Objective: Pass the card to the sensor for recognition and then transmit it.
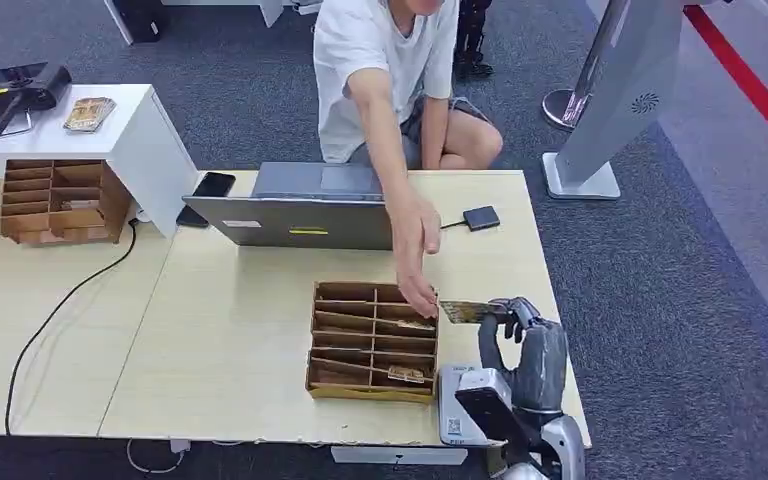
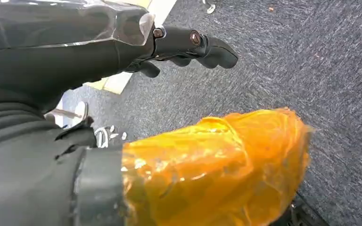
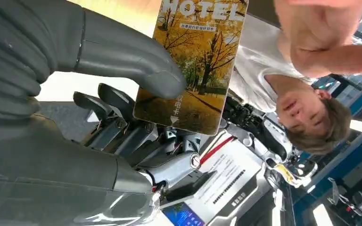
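Right hand (image 1: 523, 330) pinches hotel card (image 1: 467, 311) betw thumb (image 3: 136, 61) & fingers, over table (image 1: 230, 330) edge; person's hand (image 1: 415, 245) is near card's far end. Left hand (image 2: 188, 47) hangs, fingers extended, holding nothing.

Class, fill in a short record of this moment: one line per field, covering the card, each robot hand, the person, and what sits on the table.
Card: hotel card with autumn trees, pinched in the right hand
Left hand: hangs over grey carpet, holds nothing
Person's hand: reaching down to the card's far end
Wooden organiser: on the table, beside the card
Sensor: white, at the table's near edge, below the right hand
Laptop: behind the organiser
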